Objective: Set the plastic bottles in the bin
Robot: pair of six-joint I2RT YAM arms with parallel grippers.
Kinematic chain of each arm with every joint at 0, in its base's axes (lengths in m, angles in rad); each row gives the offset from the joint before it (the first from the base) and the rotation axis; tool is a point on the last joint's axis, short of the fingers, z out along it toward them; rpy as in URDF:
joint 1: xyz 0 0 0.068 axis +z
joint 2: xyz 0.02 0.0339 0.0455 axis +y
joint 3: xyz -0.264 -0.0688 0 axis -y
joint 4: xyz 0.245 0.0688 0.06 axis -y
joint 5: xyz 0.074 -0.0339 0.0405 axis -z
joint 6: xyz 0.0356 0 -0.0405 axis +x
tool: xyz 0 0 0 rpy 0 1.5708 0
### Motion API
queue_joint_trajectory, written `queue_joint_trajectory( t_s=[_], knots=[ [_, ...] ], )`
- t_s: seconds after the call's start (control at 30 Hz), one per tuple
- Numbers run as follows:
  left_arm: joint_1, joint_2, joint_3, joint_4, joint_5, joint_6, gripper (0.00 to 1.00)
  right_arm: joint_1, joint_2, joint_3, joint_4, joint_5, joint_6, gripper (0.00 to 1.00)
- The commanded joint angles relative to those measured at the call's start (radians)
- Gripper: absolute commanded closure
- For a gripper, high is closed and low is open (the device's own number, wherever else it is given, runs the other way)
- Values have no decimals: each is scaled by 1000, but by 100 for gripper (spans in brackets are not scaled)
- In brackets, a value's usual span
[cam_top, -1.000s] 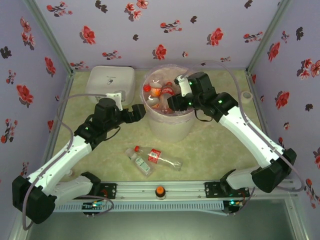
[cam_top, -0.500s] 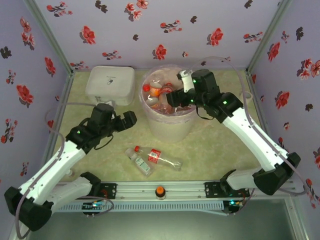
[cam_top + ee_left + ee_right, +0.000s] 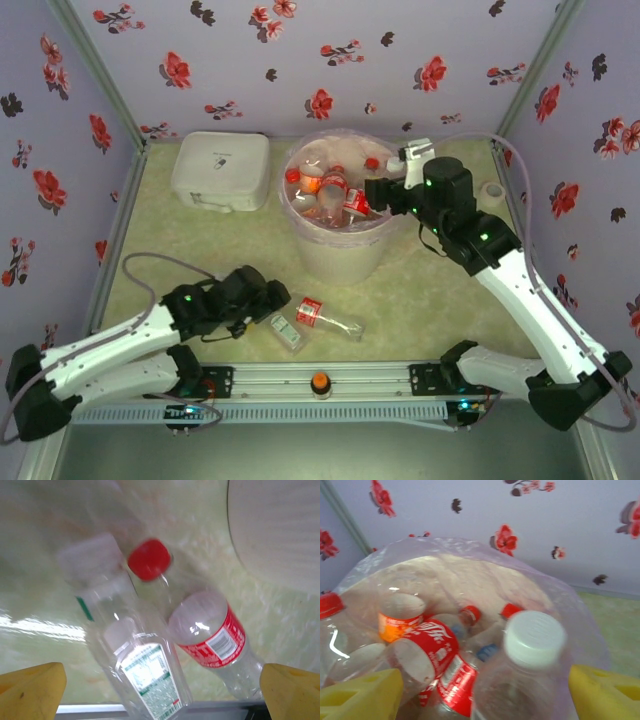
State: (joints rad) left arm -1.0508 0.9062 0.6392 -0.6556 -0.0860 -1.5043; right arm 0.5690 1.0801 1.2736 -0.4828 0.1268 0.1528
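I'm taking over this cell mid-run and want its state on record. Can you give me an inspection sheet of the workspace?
Surface: green marbled table; no spills seen.
Job's things: bin holds several bottles; red-label bottle and green-label bottle lie side by side on the table.
Clutter: white lidded box beside the bin; small white roll near the far corner.
Grippers: left gripper open over the two table bottles; right gripper open above the bin, white-capped bottle between its fingers.
Cables: left arm's cable and right arm's cable loop free of the bottles.
Surroundings: floral walls; orange-capped object at the front rail.
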Motion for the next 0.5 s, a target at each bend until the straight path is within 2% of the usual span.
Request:
queue_joint_trajectory(
  t_s=[0.0, 0.27, 0.47],
  knots=[
    [-80, 95, -29, 142, -17, -173, 0, -31, -44, -26, 26, 46, 31, 14],
    [-159, 293, -37, 249, -14, -253, 2, -56, -62, -23, -21, 56, 10, 14],
    [-161, 339, -66, 288, -3, -277, 12, -76, -78, -29, -44, 65, -1, 13]
  ],
)
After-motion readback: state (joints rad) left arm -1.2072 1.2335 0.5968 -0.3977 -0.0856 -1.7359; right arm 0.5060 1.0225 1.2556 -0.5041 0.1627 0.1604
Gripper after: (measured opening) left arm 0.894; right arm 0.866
